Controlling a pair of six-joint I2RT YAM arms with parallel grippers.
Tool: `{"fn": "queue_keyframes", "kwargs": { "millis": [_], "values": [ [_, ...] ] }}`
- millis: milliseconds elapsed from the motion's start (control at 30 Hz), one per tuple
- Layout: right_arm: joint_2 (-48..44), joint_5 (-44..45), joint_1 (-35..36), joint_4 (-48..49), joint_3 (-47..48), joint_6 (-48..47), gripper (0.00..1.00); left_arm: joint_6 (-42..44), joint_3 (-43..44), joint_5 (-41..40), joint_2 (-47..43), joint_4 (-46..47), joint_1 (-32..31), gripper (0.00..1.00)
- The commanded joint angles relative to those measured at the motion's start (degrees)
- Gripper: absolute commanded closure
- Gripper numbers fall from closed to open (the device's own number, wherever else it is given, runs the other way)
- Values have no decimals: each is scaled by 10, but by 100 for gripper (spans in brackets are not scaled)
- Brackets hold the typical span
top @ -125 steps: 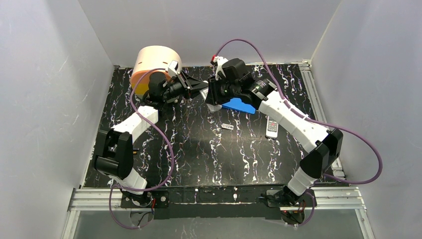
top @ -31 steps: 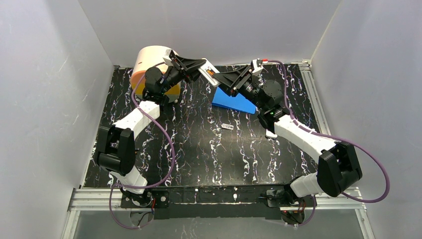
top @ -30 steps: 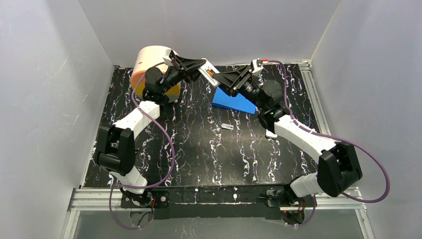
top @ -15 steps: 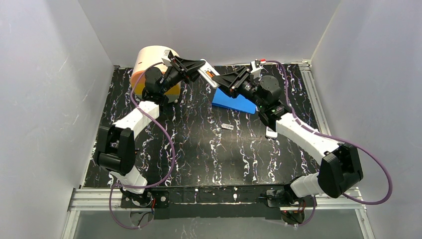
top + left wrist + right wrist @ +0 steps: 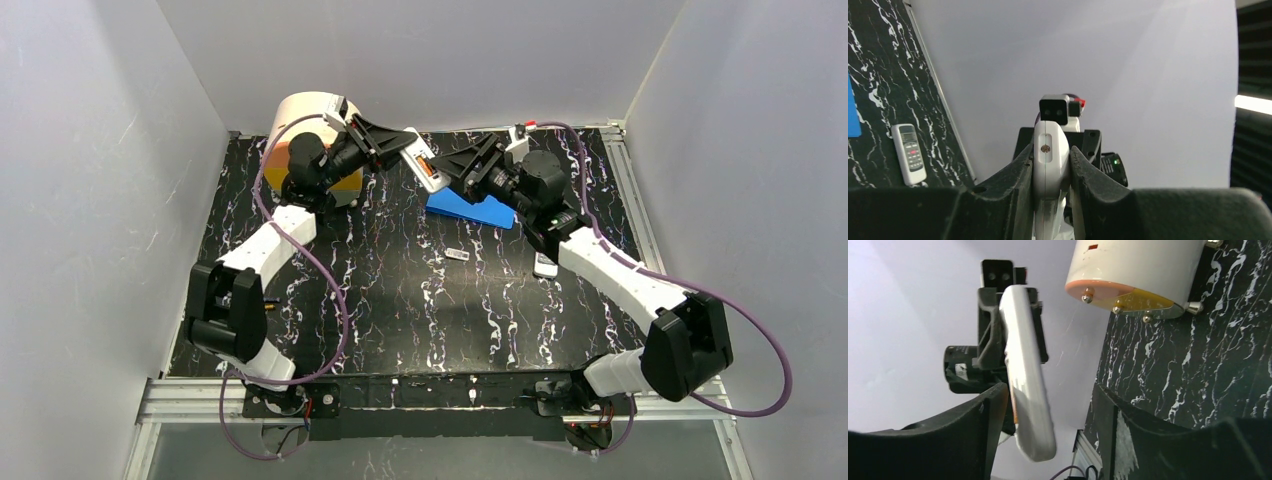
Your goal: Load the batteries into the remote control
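Probably a robotics lab: plain white panels [image 5: 80, 200] box in a black marbled table [image 5: 400, 300].

held remote [image 5: 1050, 165]: lower end cut off by frame | white piece [image 5: 457, 254] (tiny): perhaps a cover

A cream-and-orange round drum [image 5: 305, 103] stands far left on the black marbled table [image 5: 400, 310], a flat blue wedge [image 5: 478, 210] right of it, a long white remote [image 5: 418, 157] aloft between them. Before the wedge lie a small white strip [image 5: 457, 254] and, further right, a small grey remote [image 5: 545, 266].
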Motion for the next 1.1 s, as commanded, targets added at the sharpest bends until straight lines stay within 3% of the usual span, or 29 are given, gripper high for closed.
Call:
{"fn": "queue_keyframes", "kwargs": {
  "millis": [0,100,367,567,900,1067],
  "values": [
    [-46,-1,-13,94,-33,-39,24,117,10,45,-59,-28,-3,100],
    [-54,-27,-14,133,-47,-43,19,133,19,71,-55,-28,-4,100],
    [-19,-131,-15,119,-13,-90,23,134,35,88,-49,-29,-4,100],
    [-1,-172,-16,44,38,-162,41,107,42,84,-45,-31,-4,100],
    [17,-200,-19,29,47,-177,71,87,58,89,-36,-34,-3,100],
    [23,-191,-18,-28,71,-221,72,89,60,90,-35,-37,-2,100]
  ]
}}
